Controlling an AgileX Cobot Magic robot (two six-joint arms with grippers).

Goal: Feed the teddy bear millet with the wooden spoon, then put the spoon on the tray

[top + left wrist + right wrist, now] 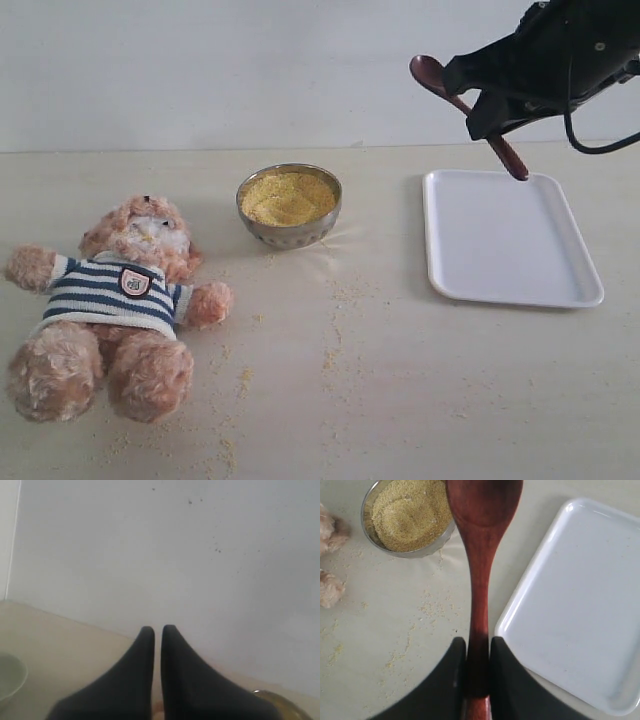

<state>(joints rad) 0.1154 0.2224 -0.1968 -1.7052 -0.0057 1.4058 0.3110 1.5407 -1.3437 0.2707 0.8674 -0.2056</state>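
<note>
Wooden spoon (430, 72) clamped in the right end effector (479, 642), held aloft near the white tray (510, 240); pale tabletop (560, 400) scattered with millet specks (335, 355). Left end effector (157, 630) nearly closed, facing a white wall (200, 555).

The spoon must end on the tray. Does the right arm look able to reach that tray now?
Likely yes: the right fingers grip the wooden spoon just beside the tray, with nothing between them.
</note>
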